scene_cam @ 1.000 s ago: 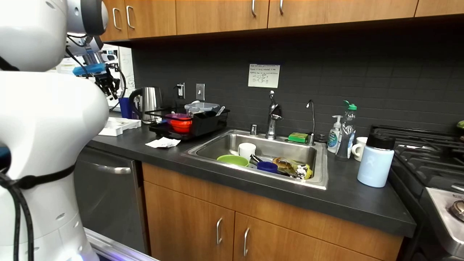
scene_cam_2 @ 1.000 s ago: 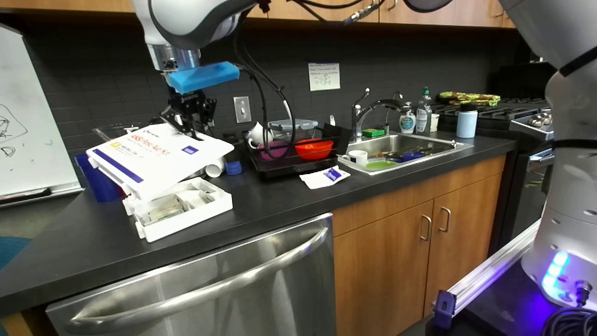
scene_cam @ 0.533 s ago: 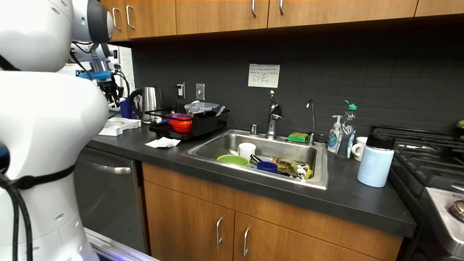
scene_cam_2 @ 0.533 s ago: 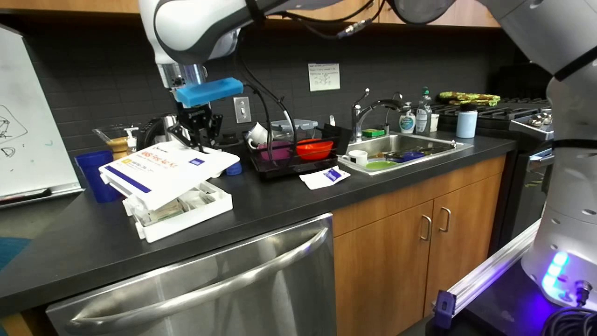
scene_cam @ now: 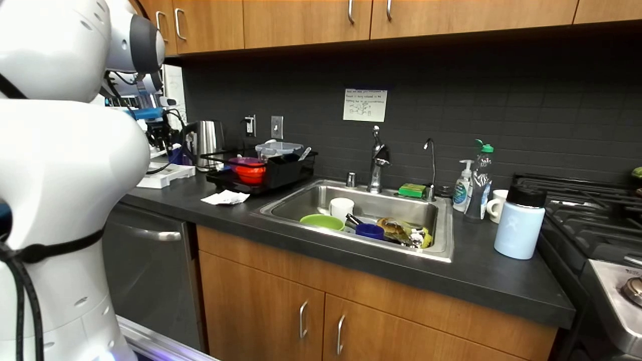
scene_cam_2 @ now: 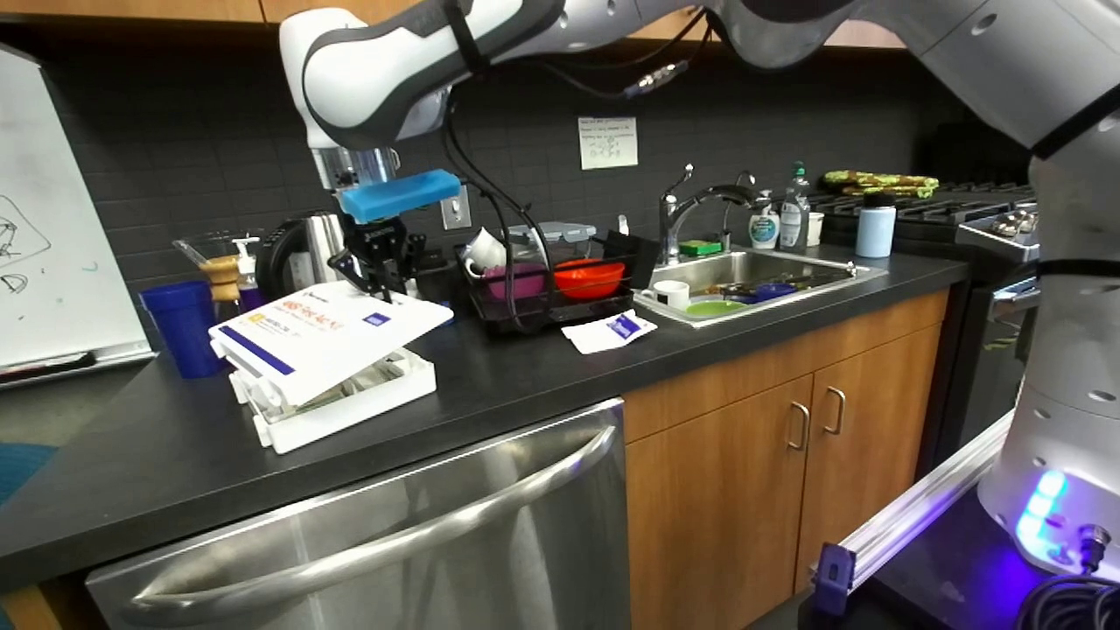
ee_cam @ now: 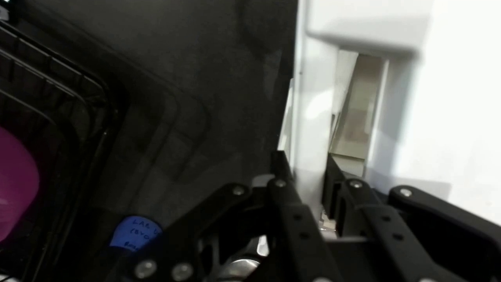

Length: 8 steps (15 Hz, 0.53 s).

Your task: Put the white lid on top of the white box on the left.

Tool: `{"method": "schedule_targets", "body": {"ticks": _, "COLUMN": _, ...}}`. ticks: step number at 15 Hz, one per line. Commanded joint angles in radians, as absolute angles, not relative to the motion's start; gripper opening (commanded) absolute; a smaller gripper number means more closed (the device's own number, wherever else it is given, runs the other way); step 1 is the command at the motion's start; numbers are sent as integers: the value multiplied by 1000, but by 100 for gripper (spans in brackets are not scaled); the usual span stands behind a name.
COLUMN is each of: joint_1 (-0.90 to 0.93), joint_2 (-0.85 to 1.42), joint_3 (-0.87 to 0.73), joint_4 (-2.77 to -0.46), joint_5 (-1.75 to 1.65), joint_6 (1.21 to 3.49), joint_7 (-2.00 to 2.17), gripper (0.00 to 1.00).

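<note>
The white lid [scene_cam_2: 319,328] with printed first-aid lettering hangs tilted over the white box [scene_cam_2: 354,413] in an exterior view. The box sits on the counter, and part of its contents shows in the gap under the lid. I cannot tell whether the lid's lower edge touches the box. My gripper [scene_cam_2: 382,293] is shut on the lid's handle strip at the far edge. In the wrist view the gripper [ee_cam: 305,166] has a finger on each side of that strip, and the lid [ee_cam: 454,117] fills the right side. The box also shows in an exterior view [scene_cam: 173,174], partly behind the arm.
A blue cup [scene_cam_2: 182,328] and a steel kettle [scene_cam_2: 315,249] stand behind the box. A black dish rack [scene_cam_2: 534,311] with a red bowl [scene_cam_2: 591,280] stands to the right. A white packet [scene_cam_2: 608,332] lies before it. The dishwasher [scene_cam_2: 394,525] is below the counter edge.
My gripper and the lid have moved down and slightly right in the exterior view that shows the lid. The lid now covers more of the box, with a smaller gap. The box has not moved.
</note>
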<state>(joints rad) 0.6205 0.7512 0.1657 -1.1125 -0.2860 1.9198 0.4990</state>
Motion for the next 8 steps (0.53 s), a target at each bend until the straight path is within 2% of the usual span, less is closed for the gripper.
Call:
{"method": "schedule_targets", "body": {"ticks": 1, "joint_1": 600, "joint_2": 796, "joint_3": 178, "joint_4": -1046, "joint_5": -255, "joint_6": 1904, "joint_7": 477, "gripper": 6}}
{"method": "schedule_targets", "body": {"ticks": 8, "joint_1": 596, "joint_2": 836, "joint_3": 190, "joint_4": -981, "joint_5": -240, "joint_6": 1907, "joint_7": 478, "gripper": 6}}
